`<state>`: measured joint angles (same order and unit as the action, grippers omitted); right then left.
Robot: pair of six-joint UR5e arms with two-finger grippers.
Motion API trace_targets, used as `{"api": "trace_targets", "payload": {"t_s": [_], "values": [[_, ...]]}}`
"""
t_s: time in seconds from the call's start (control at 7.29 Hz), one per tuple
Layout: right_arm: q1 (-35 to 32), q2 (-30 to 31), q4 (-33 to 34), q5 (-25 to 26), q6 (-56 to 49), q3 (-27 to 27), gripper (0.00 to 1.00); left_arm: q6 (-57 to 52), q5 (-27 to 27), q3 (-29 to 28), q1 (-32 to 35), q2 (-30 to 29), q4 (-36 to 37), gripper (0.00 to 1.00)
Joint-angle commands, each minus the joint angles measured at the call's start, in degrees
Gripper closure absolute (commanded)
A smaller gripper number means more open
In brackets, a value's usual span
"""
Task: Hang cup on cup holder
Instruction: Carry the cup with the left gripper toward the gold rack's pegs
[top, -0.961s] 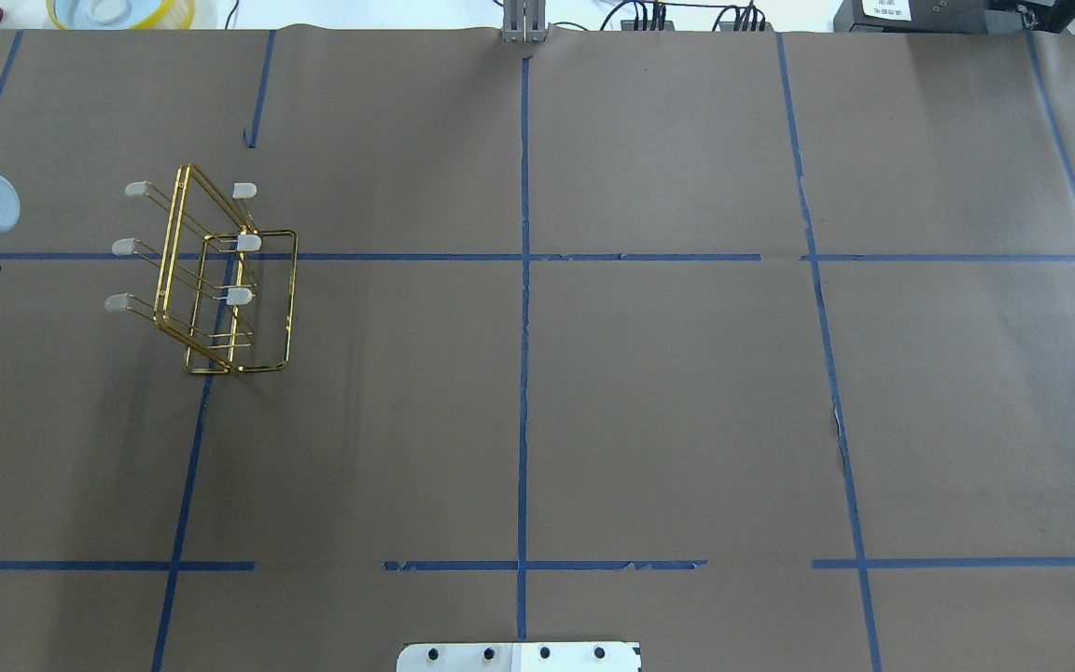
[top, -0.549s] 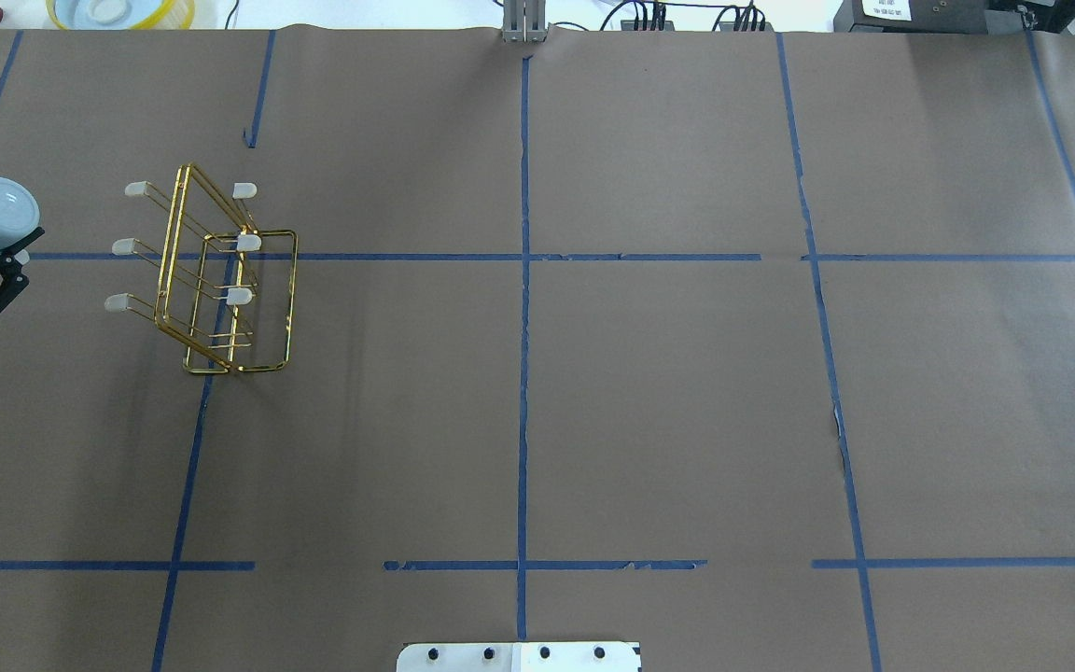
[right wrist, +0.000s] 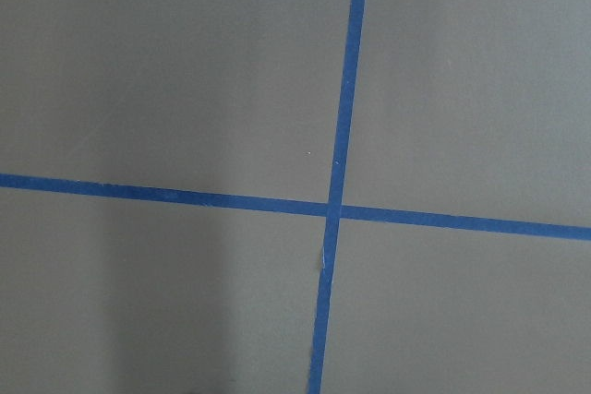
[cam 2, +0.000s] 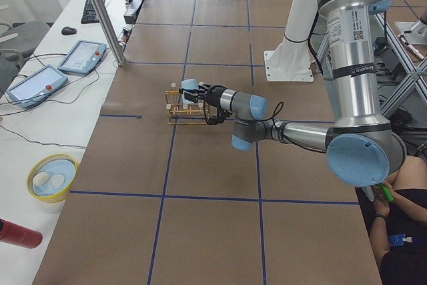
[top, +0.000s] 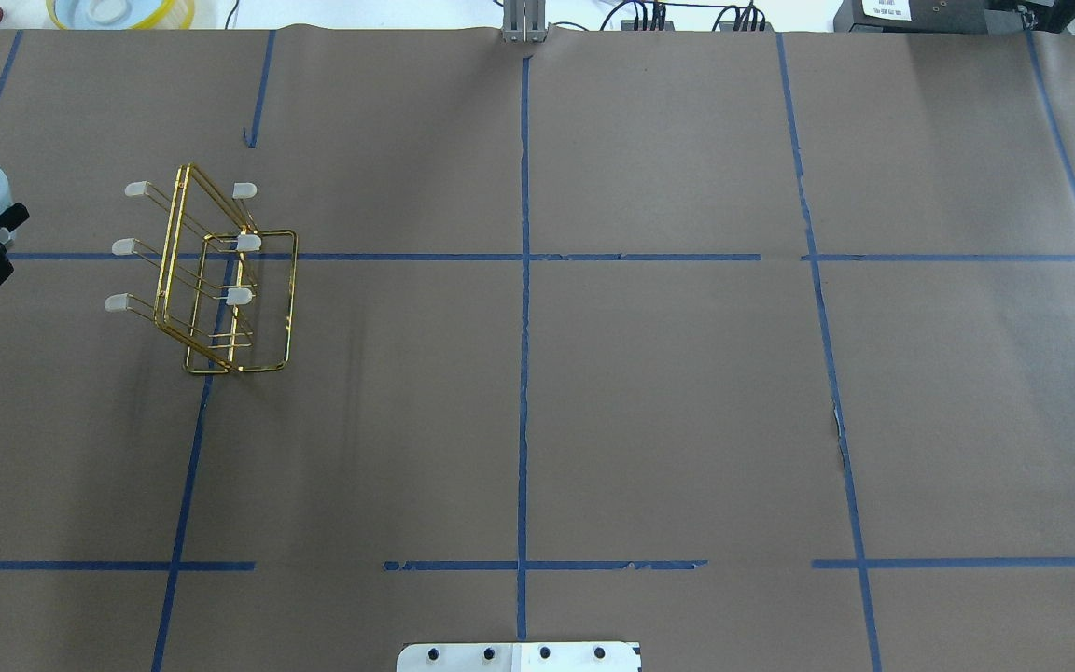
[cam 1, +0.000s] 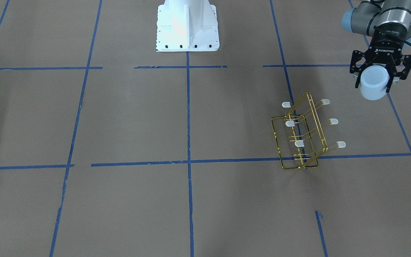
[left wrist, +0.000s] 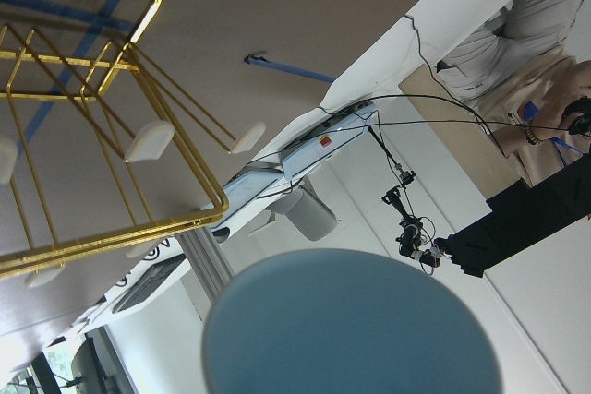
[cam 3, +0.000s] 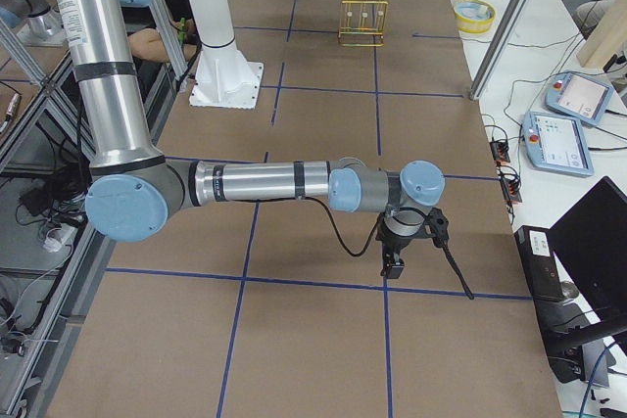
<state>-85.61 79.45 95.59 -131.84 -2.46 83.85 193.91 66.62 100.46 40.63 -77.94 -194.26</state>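
The small pale blue-white plastic cup [cam 1: 374, 85] is smooth, has no handle, and is a bit narrower at one end. It sits between the two black fingers [cam 1: 355, 69] of the left gripper [cam 1: 377, 76], which pinch it from both sides. The cup pokes out past the fingertips and is up in the air, touching nothing else. The gold wire cup holder [cam 1: 300, 137], with six thin prongs and whitish caps, stands on the brown paper table [cam 1: 120, 125]. It is out ahead of those fingers and a little to one side, near but apart. The cup is not yet on a prong. The right gripper [cam 3: 395, 259] hangs far off, over crossing blue tape lines [right wrist: 332, 209]. Its fingers are spread wide.
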Motion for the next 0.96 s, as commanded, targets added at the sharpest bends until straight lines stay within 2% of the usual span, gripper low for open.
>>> {"api": "trace_targets", "payload": {"t_s": [0.0, 0.14, 0.27, 0.41, 0.69, 0.82], "values": [[0.0, 0.0, -0.1, 0.0, 0.0, 0.0, 0.00, 11.8, -5.3, -0.8, -1.9, 0.1, -1.7, 1.00], [0.0, 0.0, -0.1, 0.0, 0.0, 0.0, 0.00, 15.9, -10.9, -1.4, -5.4, 0.0, -2.0, 1.00], [0.0, 0.0, 0.0, 0.0, 0.0, 0.0, 0.00, 17.1, -19.2, -1.7, -11.4, 0.0, -3.9, 1.00], [0.0, 0.0, -0.1, 0.0, 0.0, 0.0, 0.00, 17.6, -24.2, -2.7, -14.9, -0.6, -5.2, 1.00], [0.1, 0.0, 0.0, 0.0, 0.0, 0.0, 0.00, 18.9, -32.6, -8.8, -19.3, -5.7, -7.3, 1.00], [0.0, 0.0, 0.0, 0.0, 0.0, 0.0, 0.00, 18.9, -36.2, -9.7, -21.5, -7.6, -8.5, 1.00]]}}
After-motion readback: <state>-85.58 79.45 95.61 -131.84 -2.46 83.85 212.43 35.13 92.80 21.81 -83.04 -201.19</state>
